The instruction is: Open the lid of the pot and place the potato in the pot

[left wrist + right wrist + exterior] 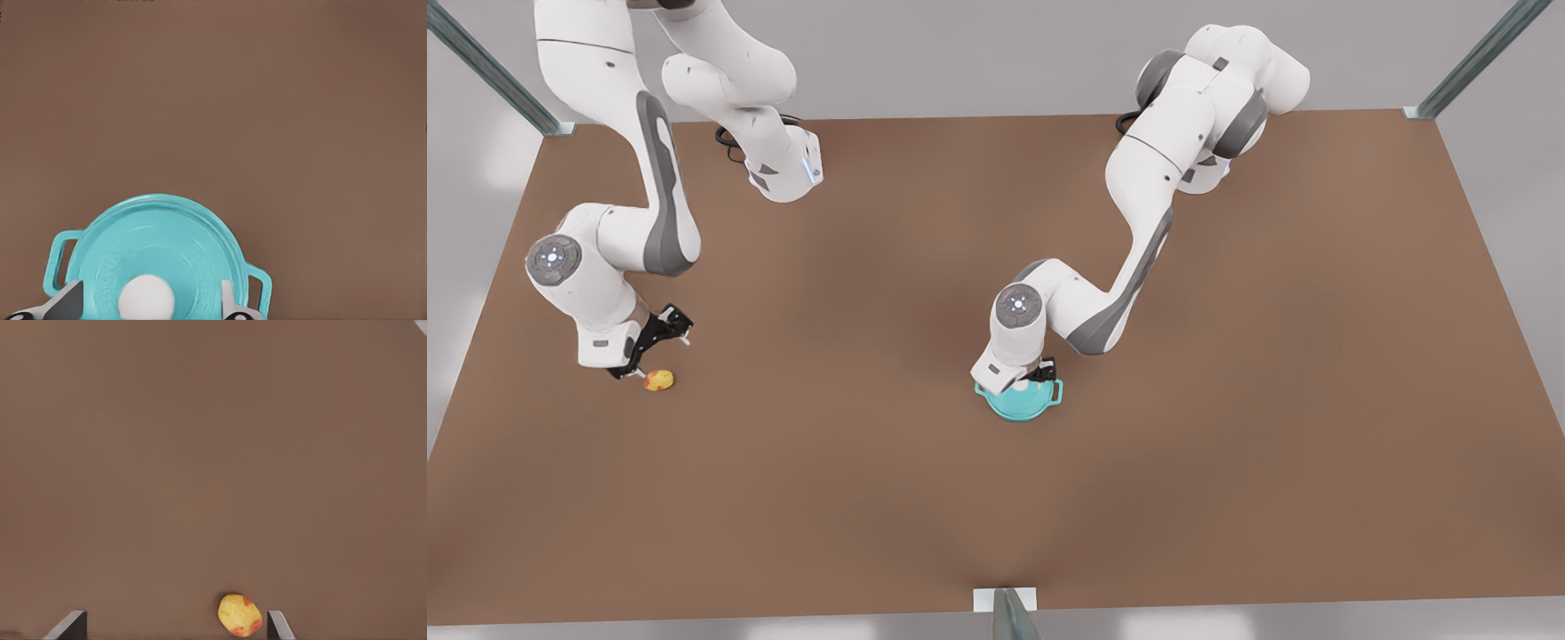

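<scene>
A: We have the left end effector [1024, 377] low over the pot [1021, 401] near the bench [1227, 356] centre, fingers apart on either side of the white knob [147, 297], not yet closed on it. The pot lid [160, 250] is seated on the pot.

B: And the right end effector [649, 363], at the front view's left, hangs over the potato [660, 380], fingers spread wide with the potato lying close to one finger [279, 625] rather than midway.

A: That's our worry there: closing off-centre could nudge the lumpy potato sideways or roll it out of the grip.

B: On our side, the knob is small and rounded; a shallow pinch may slip off, or lift the lid tilted so its rim catches and drags the pot
</scene>
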